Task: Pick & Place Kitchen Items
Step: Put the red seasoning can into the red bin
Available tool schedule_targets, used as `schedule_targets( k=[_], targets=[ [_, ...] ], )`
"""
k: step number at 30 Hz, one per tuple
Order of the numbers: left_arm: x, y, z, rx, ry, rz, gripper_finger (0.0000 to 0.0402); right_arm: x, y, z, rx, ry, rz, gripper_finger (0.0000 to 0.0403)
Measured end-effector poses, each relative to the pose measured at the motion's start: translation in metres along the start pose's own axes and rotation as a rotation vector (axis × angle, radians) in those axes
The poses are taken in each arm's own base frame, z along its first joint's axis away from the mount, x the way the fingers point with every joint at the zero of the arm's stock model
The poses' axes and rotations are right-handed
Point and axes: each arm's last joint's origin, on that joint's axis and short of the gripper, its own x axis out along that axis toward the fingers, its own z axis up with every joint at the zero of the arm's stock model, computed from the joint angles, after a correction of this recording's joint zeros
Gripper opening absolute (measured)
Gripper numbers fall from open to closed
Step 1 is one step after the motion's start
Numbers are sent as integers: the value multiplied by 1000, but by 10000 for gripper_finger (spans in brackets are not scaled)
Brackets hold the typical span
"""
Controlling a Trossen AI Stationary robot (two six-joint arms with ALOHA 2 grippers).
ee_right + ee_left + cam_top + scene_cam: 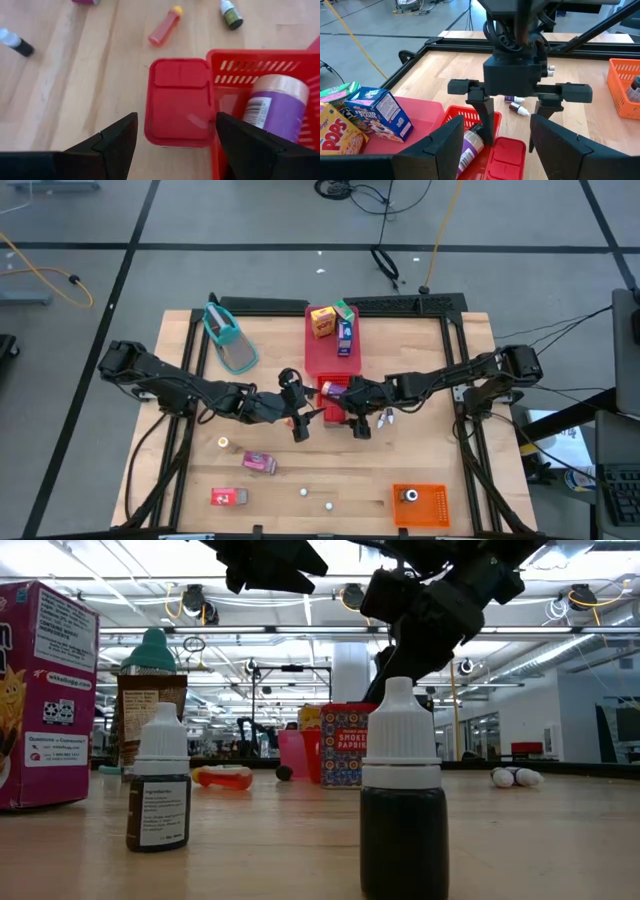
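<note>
My right gripper [176, 120] hangs open over a small red lidded box [179, 102] on the table, one finger on each side of it and no touch showing. Beside the box stands a small red basket [235, 65] holding a purple jar [275, 105]. My left gripper [497, 125] is open too, aimed at the right gripper [512, 117] from the box's left and holding nothing. Yellow [321, 322], green [345, 310] and blue [346, 340] cartons stand on a flat red tray [322, 360].
A clear container with a teal lid stands at the back left. Pink [259, 463] and red [228, 497] cartons, small round pieces [303, 492] and an orange bin [418, 505] sit along the near side. An orange tube [164, 26] and dropper bottles [231, 14] lie near the box.
</note>
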Motion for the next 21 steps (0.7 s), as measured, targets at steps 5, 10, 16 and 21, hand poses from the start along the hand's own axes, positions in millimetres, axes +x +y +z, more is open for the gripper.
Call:
schedule_targets(
  k=[5,10,16,21],
  targets=[
    [0,0,0,0,1,0,228,0,0,0,-13,-4,-5,263],
    [0,0,0,0,2,0,228,9,0,-6,-13,21,-5,263],
    [0,0,0,-1,0,0,227,15,-1,-12,3,34,-28,260],
    [0,0,0,-2,1,0,227,14,-1,-7,2,-13,-19,225]
  ],
)
